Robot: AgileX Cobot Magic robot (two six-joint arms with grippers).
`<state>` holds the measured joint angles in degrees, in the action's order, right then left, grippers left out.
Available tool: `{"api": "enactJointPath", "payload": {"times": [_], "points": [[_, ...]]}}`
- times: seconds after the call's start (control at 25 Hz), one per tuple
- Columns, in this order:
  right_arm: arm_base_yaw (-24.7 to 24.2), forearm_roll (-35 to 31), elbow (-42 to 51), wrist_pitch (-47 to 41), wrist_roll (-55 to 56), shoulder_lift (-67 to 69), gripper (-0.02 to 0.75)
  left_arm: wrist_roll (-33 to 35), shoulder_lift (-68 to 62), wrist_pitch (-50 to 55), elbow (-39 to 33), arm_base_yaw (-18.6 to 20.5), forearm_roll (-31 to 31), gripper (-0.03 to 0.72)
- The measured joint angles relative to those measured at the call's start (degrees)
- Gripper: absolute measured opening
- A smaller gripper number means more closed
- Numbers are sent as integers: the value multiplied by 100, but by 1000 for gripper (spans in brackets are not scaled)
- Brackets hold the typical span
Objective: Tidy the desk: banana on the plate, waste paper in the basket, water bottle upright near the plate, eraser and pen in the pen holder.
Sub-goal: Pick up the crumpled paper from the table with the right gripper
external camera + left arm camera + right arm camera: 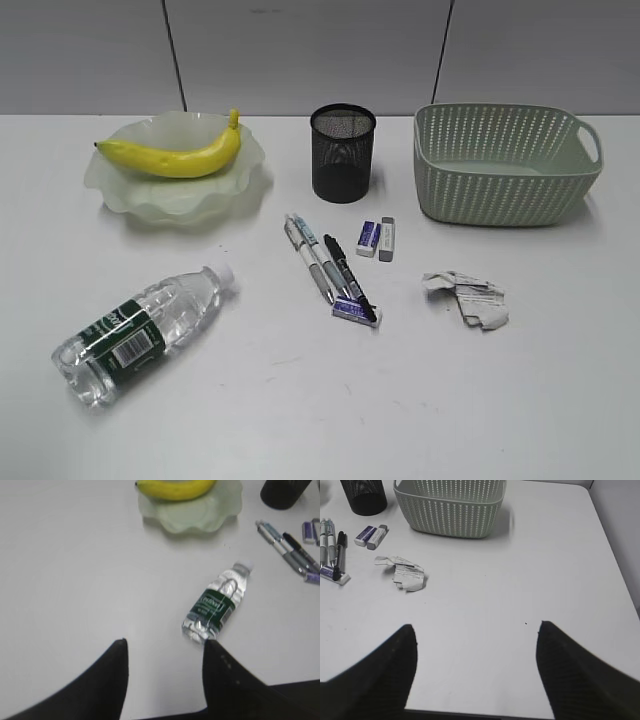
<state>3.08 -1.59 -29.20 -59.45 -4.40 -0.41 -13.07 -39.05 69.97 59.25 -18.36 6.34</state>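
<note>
lying on plate: banana | lying sideways on bench: water bottle | hovering w/ fingers apart, holding nothing: left pincer & right pincer

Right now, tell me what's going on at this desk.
A two-armed robot is tidying, and neither gripper holds anything. The left gripper hovers open short of the water bottle, which lies on its side. The right gripper is open over bare desk. The banana is already on the plate. The waste paper is outside the basket, and pens and erasers lie beside the pen holder.
</note>
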Motion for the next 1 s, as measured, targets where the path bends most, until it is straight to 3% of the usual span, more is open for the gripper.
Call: {"api": "enactJointPath", "payload": {"times": [0.16, 0.32, 0.48, 0.72, 1.0], "points": [[0, 0, 0, 0, 0, 0, 582, 0, 1393, 28, -1233, 0, 19, 363], [0, 0, 0, 0, 0, 0, 582, 6, 2694, 49, -2000, 0, 19, 363], [0, -50, -75, 155, 0, 232, 582, 194, 3750, -102, -2394, 0, -23, 362], [0, -237, -216, 1573, -88, 1806, 582, 417, 3859, -443, -2642, -19, -84, 361], [365, -1136, -1166, 2075, -1698, 4579, 582, 538, 3859, -893, -2843, -19, -103, 350]]}}
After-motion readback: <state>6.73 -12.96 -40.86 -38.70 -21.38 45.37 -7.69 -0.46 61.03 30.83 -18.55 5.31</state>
